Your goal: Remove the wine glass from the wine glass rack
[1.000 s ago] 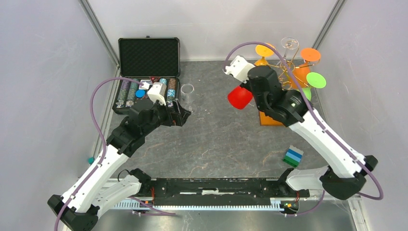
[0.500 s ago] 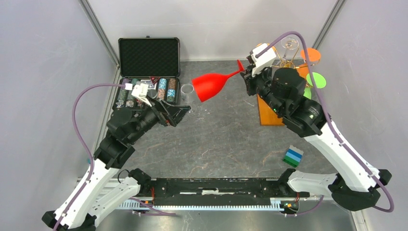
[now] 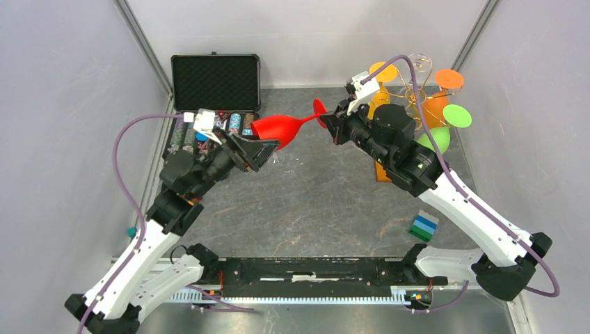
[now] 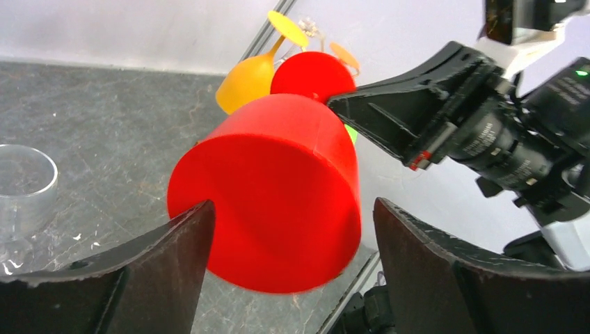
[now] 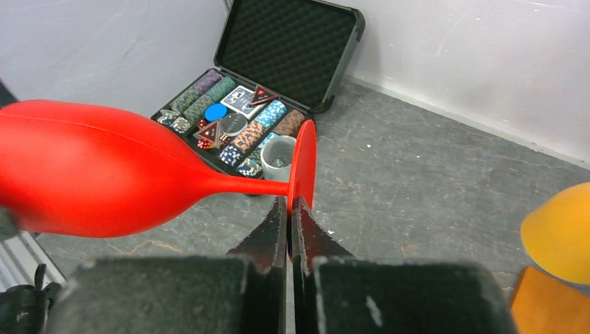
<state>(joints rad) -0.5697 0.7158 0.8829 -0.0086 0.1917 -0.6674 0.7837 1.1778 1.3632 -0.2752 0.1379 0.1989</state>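
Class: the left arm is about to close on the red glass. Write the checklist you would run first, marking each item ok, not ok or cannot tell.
1. The red wine glass is off the wine glass rack: ok.
2. The right gripper is shut on the glass's foot: ok.
3. The left gripper is open, jaws either side of the bowl: ok.
4. The left fingers touch the bowl: cannot tell.
5. The clear tumbler stands apart from the left gripper: ok.

Beneath the left pincer (image 3: 268, 153) and the right pincer (image 3: 327, 124), dark grey stone-patterned tabletop (image 3: 313, 202) with paler veins. Beyond both, plain pale back wall (image 3: 306, 35). Outboard of each, lilac-grey left side wall (image 3: 62, 104) and right side wall (image 3: 536, 104). Slanting metal posts (image 3: 142, 45) at both back corners. Soft, even light, faint shadows.
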